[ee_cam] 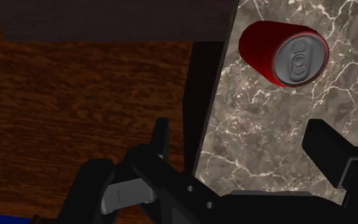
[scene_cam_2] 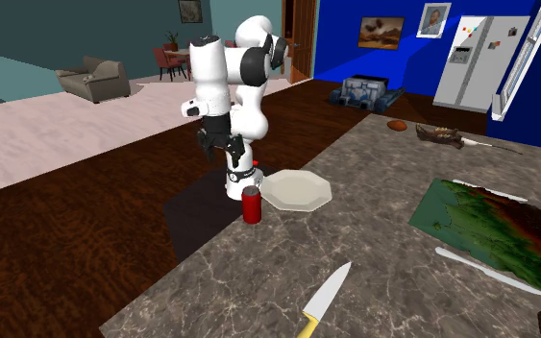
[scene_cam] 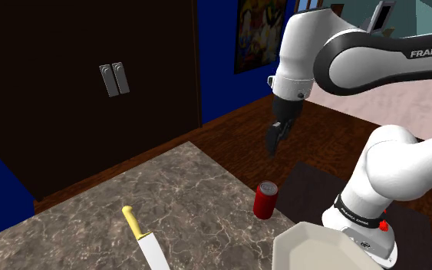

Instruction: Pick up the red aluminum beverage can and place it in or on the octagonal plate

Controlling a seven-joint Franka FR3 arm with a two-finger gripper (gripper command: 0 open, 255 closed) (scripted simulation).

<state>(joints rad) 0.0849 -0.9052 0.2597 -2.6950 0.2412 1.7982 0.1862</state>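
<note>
The gripper (scene_cam: 275, 142) is held wide open and empty above the red can (ee_cam: 284, 52). The octagonal plate (scene_cam_2: 302, 192) beside the can is caught by the exterior views.

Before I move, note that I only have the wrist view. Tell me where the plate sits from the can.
Observer: The plate lies flat on the counter close beside the can, on the second exterior view's right of it, not touching it.
Operator: Give me the pincer's height.
Observer: In the shoulder view the pincer hangs well above the upright can, clear of it.
Operator: Name anything else lying near my path.
Observer: A knife with a yellow handle lies farther along the counter, on the shoulder view's left of the can, on the far side from the plate.
</note>
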